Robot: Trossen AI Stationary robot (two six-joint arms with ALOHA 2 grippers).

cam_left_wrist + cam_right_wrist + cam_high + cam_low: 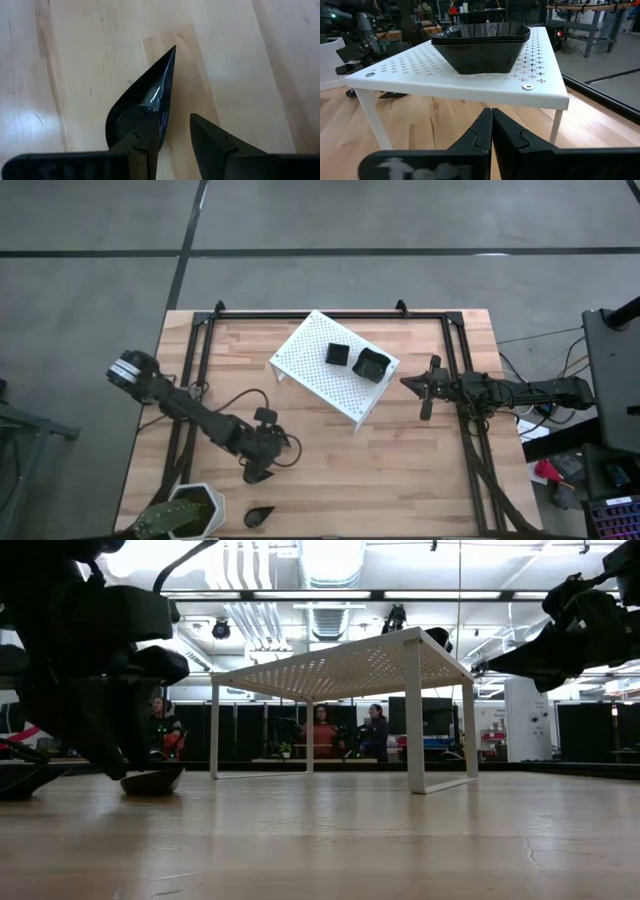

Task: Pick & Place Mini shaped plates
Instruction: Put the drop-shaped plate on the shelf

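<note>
Watching the high view, I am seeing the left tool (256, 475) hanging low in the lower left of the frame, just above a black teardrop plate (259, 516) lying on the bench (400, 470) beside the white pot (190, 510). In the left wrist view its fingers (145, 145) are standing apart, one over the teardrop plate's rounded end, the other over bare wood. I am holding the right tool (412, 383) at centre right, fingers pressed together and empty, just beside the white rack (320, 375). Two stacks of square plates (371, 364) are sitting on the rack's top.
</note>
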